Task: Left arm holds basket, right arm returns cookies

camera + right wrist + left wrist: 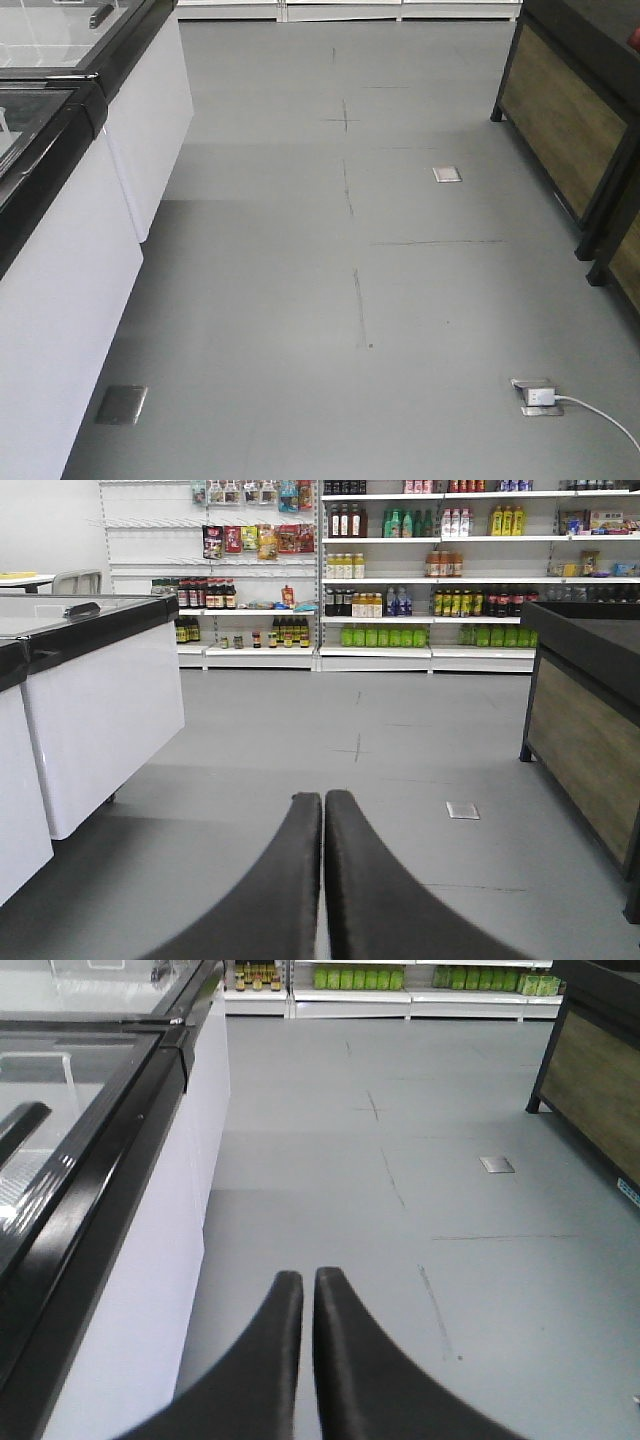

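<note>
Each wrist view has its own gripper nearest the lens. The left gripper (308, 1278) has two curved matte black fingers (265, 1370) slightly apart with a narrow gap between them, pinching nothing. The right gripper (323, 800) is closed, also on nothing. Neither arm appears in the front-facing view, and where the basket and the cookies are cannot be told from any of the three. Only the front-facing view shows the white power block (537, 396) with its white cable lying in an open floor box near the bottom right, and a flush metal floor plate (121, 404) by the foot of the freezer. The smooth grey floor (300, 300) carries thin dark scuff lines and a second small metal plate (447, 174) further off. The white chest freezer (60, 300) along the left has flat sides and a glossy black rim. The left wrist view looks down through its glass lid (60, 1110), but the contents are too blurred by reflections to name. On the right stands a display stand (560, 110) with wood-grain panels in a black frame. Only the right wrist view shows the far wall in full: white shelves (430, 570) filled with rows of bottles, a run of green ones (383, 636) on a lower tier, and hanging packets at upper left.
</note>
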Available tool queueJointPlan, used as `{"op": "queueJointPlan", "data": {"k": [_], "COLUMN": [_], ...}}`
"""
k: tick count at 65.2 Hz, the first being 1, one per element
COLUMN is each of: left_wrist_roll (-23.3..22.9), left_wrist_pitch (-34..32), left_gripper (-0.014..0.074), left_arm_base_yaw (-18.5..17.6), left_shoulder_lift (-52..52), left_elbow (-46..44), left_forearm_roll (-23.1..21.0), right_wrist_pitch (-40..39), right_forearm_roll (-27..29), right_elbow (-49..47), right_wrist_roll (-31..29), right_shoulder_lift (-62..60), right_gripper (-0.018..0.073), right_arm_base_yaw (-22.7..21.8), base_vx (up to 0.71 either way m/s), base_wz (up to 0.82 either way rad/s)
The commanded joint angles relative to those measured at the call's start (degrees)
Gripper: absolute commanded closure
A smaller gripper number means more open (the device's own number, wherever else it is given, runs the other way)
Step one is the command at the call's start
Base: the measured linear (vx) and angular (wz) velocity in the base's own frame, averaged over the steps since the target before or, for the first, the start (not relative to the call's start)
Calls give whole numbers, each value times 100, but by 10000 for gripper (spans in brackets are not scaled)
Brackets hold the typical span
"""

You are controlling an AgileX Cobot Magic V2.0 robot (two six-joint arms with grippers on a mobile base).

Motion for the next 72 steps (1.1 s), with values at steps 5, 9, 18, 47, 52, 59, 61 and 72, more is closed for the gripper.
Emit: {"op": "queueJointPlan", "data": {"k": [5,9,18,47,52,59,61,72], "left_wrist_roll": [-699,-884,-1488,-3740,-3897,-3874,-3862,-3695], "left_wrist_pitch": [140,260,430,51,172,437,533,1031], "left_gripper": [458,394,232,72,72,72,72,72], "left_arm_base_yaw": [-9,-9,-9,1081,1436,1847,1946,2529], "left_shoulder_lift": [340,552,1078,1821,1934,2136,2219,2711], "left_elbow": [-510,-684,-988,-1233,-1502,-2025,-2176,-2975], "left_forearm_roll": [97,295,473,602,516,208,95,-644], "right_wrist_pitch": [-413,-413,-413,-413,-413,-413,-413,-413], "right_forearm_roll": [-46,-46,-46,-46,-46,-46,-46,-46], "right_elbow": [-12,-12,-12,-12,-12,-12,-12,-12], "right_wrist_roll": [7,7,7,7,7,7,7,7], "right_shoulder_lift": [-58,-58,-58,-58,-58,-58,-58,-58], "right_gripper": [568,568,568,568,568,568,568,568], "right_arm_base_yaw": [-2,-2,-2,-2,-2,-2,-2,-2], "base_vx": [0,0,0,0,0,0,0,0], "base_wz": [0,0,0,0,0,0,0,0]}}
